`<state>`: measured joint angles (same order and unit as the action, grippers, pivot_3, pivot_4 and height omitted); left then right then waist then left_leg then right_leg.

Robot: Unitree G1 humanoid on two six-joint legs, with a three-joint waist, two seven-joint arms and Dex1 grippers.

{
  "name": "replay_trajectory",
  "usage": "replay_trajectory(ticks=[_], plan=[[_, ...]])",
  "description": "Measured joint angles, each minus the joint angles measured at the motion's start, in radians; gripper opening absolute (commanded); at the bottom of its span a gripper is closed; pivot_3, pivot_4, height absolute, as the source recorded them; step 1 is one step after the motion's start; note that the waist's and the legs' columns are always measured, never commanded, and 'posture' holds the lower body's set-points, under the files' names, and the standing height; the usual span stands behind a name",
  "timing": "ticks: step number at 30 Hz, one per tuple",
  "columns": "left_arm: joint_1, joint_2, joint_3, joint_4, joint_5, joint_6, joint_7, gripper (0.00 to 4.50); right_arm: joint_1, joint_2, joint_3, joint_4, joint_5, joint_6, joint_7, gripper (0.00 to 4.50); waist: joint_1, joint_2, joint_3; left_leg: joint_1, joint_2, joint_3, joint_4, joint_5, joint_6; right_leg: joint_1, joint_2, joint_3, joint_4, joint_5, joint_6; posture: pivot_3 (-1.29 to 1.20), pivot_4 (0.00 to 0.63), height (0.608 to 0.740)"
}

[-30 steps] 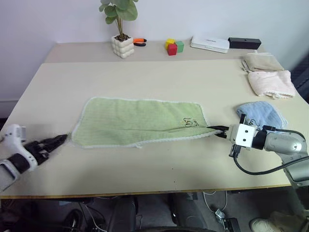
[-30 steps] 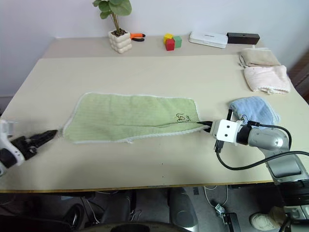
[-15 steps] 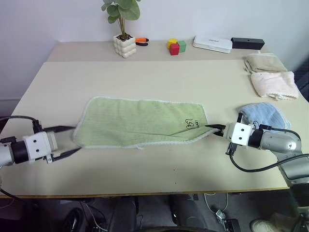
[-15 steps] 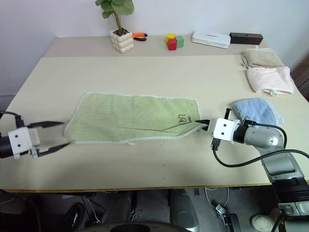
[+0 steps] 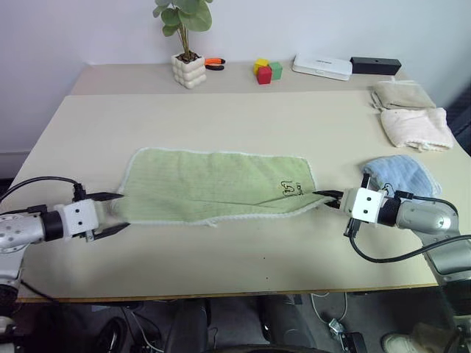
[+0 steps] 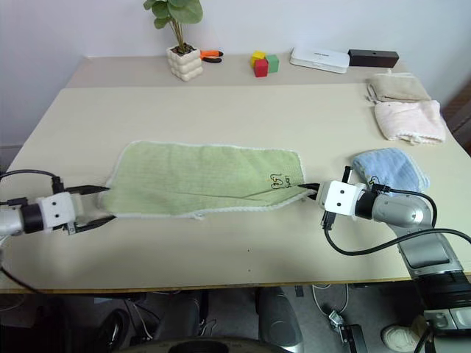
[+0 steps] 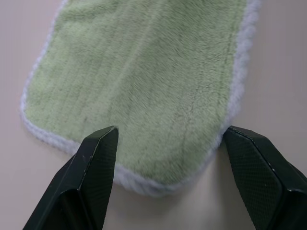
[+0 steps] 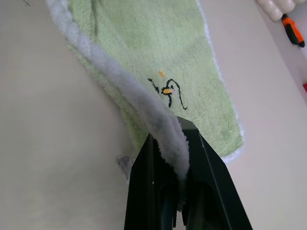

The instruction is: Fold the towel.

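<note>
From where one stood, the job had barely started. At the left, the left gripper [image 5: 110, 212] lay low over the surface [image 5: 243, 118] with its jaws apart, one finger on either side of the near left corner of the towel [image 5: 213, 185]. In the left wrist view the two black fingertips [image 7: 98, 158] flanked the whitish stitched edge without pinching it, so that corner looked not yet gripped.

The towel itself lay spread out, long side running across, in the middle of the surface and a little toward the near edge. No fold showed in it; it was mostly flat, with a ridge running toward the right end.

At the right, the right gripper [image 5: 333, 197] had its jaws clamped on the towel's near right corner, just beside the small dark printed mark [image 5: 292, 189]. The right wrist view showed the white edge drawn up and tucked between the closed fingers.

Farther right, a light blue cloth [image 5: 401, 174] sat just beyond that gripper, and pink and beige folded towels [image 5: 413, 126] lay close together near the far right edge.

So, by my reckoning, one corner was secured, the other was about to be taken, and the whole folding itself remained to do.
</note>
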<state>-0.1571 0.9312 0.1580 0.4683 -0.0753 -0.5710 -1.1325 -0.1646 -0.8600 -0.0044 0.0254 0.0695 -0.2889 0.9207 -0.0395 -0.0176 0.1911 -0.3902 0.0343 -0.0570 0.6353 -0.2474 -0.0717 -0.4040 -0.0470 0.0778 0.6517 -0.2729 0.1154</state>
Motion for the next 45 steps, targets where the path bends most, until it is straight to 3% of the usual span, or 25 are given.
replay_trajectory(ticks=[5, 6, 14, 23, 29, 33, 38, 45], plan=[[-0.015, -0.01, -0.061, 0.0, 0.001, 0.031, -0.016, 0.16, 0.0, 0.0, 0.0, 0.0, -0.007, 0.003, -0.001, 0.0, 0.001, 0.005, -0.003, 0.001, 0.0, 0.0, 0.0, 0.0, 0.0, 0.001, 0.0, 0.0, 0.0, 0.0, 0.0, 0.0, 0.15, 0.74], [-0.014, -0.01, -0.068, 0.0, 0.0, 0.036, -0.022, 0.03, 0.0, 0.0, 0.0, -0.001, -0.007, 0.006, -0.002, 0.0, 0.001, 0.006, -0.004, 0.001, 0.0, 0.0, 0.0, 0.0, 0.0, 0.001, 0.0, 0.0, 0.0, 0.0, 0.0, 0.0, 0.15, 0.74], [0.014, 0.025, -0.063, 0.006, -0.07, 0.071, -0.087, 0.03, 0.025, -0.001, -0.007, -0.02, 0.015, 0.034, 0.006, 0.0, -0.008, 0.007, -0.004, 0.002, 0.0, 0.0, -0.002, 0.0, 0.0, 0.001, 0.0, 0.0, 0.0, 0.0, 0.0, 0.0, 0.15, 0.74], [0.168, 0.111, -0.012, -0.013, -0.205, 0.027, -0.285, 0.03, 0.183, -0.102, -0.08, -0.152, 0.173, 0.129, 0.172, 0.0, -0.004, 0.007, -0.004, 0.002, 0.0, 0.0, -0.003, 0.0, 0.0, 0.0, 0.0, 0.0, 0.0, -0.002, -0.003, 0.0, 0.15, 0.74], [0.177, 0.106, 0.001, 0.013, -0.216, -0.008, -0.28, 0.03, 0.262, -0.142, -0.104, -0.244, 0.238, 0.22, 0.232, 0.0, -0.003, 0.006, -0.004, 0.002, 0.001, 0.0, -0.003, 0.0, 0.0, 0.001, 0.0, 0.0, -0.001, -0.002, -0.004, 0.0, 0.15, 0.74], [0.044, 0.059, 0.0, 0.051, -0.197, 0.025, -0.209, 0.03, 0.167, -0.138, -0.104, -0.238, 0.258, 0.291, 0.204, 0.0, -0.002, 0.006, -0.004, 0.001, 0.0, 0.0, -0.001, 0.0, 0.0, 0.001, 0.0, 0.0, 0.0, -0.002, -0.003, 0.0, 0.15, 0.74], [-0.092, 0.025, -0.027, 0.051, -0.203, 0.227, -0.192, 0.03, 0.039, -0.089, -0.087, -0.187, 0.249, 0.338, 0.166, 0.0, -0.005, 0.006, -0.004, 0.001, 0.0, 0.0, -0.002, 0.0, 0.0, 0.0, 0.001, 0.0, 0.0, 0.0, 0.0, 0.0, 0.15, 0.74], [-0.25, -0.043, -0.088, 0.087, -0.169, 0.361, -0.16, 0.03, -0.123, -0.016, -0.025, -0.018, 0.179, 0.347, 0.134, 0.0, -0.005, 0.006, -0.003, 0.001, 0.0, -0.001, -0.003, 0.0, 0.0, -0.001, 0.001, -0.001, 0.0, 0.0, 0.0, 0.0, 0.15, 0.74]])
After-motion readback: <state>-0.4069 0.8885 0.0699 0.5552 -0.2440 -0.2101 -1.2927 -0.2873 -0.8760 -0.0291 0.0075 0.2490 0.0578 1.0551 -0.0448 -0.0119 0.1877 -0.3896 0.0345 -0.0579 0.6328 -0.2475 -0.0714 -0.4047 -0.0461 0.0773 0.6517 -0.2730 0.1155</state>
